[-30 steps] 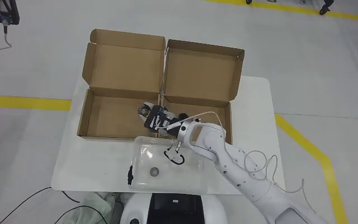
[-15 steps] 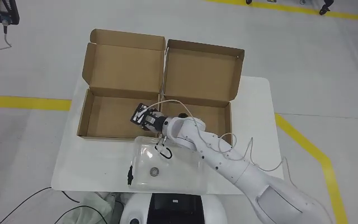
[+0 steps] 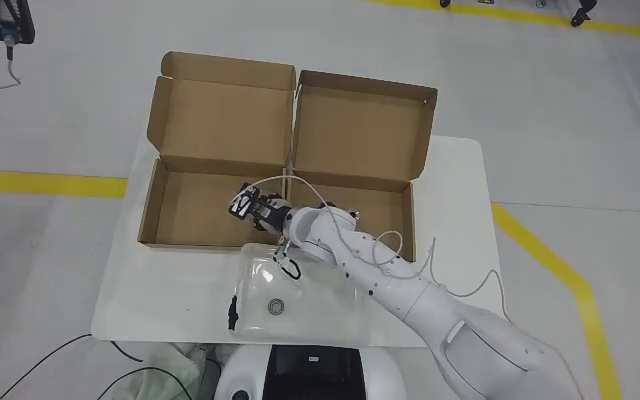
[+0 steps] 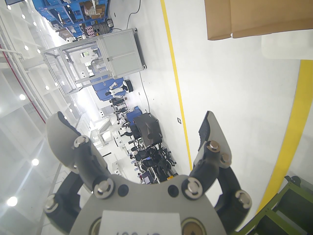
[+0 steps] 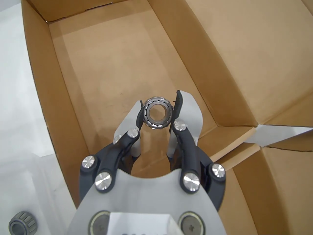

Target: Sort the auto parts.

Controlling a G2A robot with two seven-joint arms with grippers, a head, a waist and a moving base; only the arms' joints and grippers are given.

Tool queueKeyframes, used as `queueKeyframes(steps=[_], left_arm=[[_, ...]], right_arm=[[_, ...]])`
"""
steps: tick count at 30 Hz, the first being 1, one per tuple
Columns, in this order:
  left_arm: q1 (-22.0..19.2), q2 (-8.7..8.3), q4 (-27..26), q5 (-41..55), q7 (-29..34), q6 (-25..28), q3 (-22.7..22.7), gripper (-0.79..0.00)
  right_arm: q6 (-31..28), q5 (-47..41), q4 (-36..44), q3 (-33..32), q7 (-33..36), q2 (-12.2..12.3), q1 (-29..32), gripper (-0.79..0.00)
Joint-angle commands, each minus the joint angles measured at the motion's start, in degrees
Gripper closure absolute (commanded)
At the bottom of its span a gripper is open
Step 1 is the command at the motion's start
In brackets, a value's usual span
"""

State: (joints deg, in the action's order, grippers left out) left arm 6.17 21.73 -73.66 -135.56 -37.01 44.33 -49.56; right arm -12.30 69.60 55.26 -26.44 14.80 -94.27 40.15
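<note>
The sorting looks under way. The right pincer (image 5: 159, 99) is clamped on a small steel roller bearing (image 5: 156, 124), one finger on each side of its outer ring with the bore facing the wrist camera. It holds the part in the air over the floor of the left cardboard box (image 5: 102, 62), towards that box's right end. In the top view the same pincer (image 3: 250, 205) sits above the near right part of the left box (image 3: 150, 205), close to the wall it shares with the right box (image 3: 385, 210). The left box's floor is bare in the wrist picture, but dark parts show in the right box just past the arm, so by my reading parts have been dropped off there already and this bearing would be the first in the left box. The clear plastic tray (image 3: 255, 265) at the near edge of the desk (image 3: 450, 200) holds more work: a second bearing (image 3: 277, 305) and a small dark part (image 3: 232, 312) at its left rim. The left pincer (image 4: 133, 123) is spread wide with nothing between its fingers, pointing out at the room, away from the desk. What is left, I judge, is to release this bearing and then carry each tray part to its box.
</note>
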Motion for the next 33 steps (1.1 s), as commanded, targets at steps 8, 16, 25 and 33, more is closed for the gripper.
queueKeyframes(steps=[8, 16, 25, 33], left_arm=[[0.0, 0.0, 0.0, 0.0, 0.0, 0.0, 0.0, -0.785], [0.0, 0.0, 0.0, 0.0, 0.0, 0.0, 0.0, -0.785], [0.0, 0.0, 0.0, 0.0, 0.0, 0.0, 0.0, -0.785], [0.0, 0.0, 0.0, 0.0, 0.0, 0.0, 0.0, -0.785]], right_arm=[[0.5, 1.34, -1.75, -0.52, 0.49, -1.36, -0.38, -0.268], [-0.03, 2.68, -0.22, -2.06, 0.37, -1.56, 0.09, -0.299], [-2.51, 6.54, 11.83, -4.61, 0.98, -0.15, 2.88, -0.336], [-7.19, 10.71, 27.03, -9.67, 2.23, 3.13, 9.94, -0.348]])
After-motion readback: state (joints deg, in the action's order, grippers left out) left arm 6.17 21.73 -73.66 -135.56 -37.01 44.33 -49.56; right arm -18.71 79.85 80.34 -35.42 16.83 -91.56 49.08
